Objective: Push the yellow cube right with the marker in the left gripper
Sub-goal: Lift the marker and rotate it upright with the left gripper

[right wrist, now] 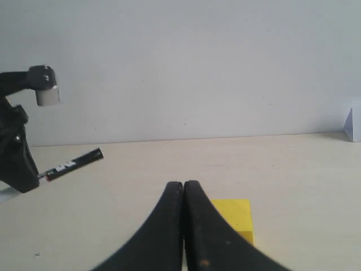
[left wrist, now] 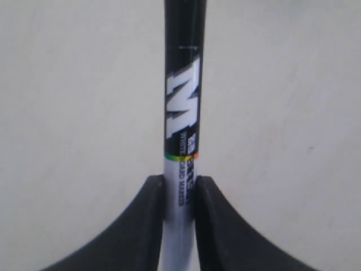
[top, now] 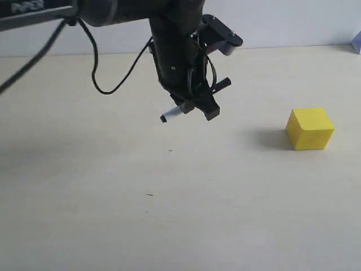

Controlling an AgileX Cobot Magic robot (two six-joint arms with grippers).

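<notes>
The yellow cube (top: pixel 309 129) rests on the pale table at the right. My left gripper (top: pixel 197 104) hangs above the table, well left of the cube and apart from it, shut on the marker (top: pixel 171 114). The marker lies crosswise in the jaws, its white end low at the left and its black end (top: pixel 223 84) up at the right. In the left wrist view the fingers (left wrist: pixel 152 214) pinch the marker's white barrel (left wrist: pixel 180 186). The right wrist view shows my right gripper (right wrist: pixel 184 185) shut and empty, with the cube (right wrist: pixel 234 212) just beyond it and the marker (right wrist: pixel 73 164) farther off.
A black cable (top: pixel 96 73) loops down from the left arm. A small pale object (top: pixel 356 42) sits at the table's far right edge by the white wall. Bare tabletop (top: pixel 169 214) lies in front of and between the gripper and cube.
</notes>
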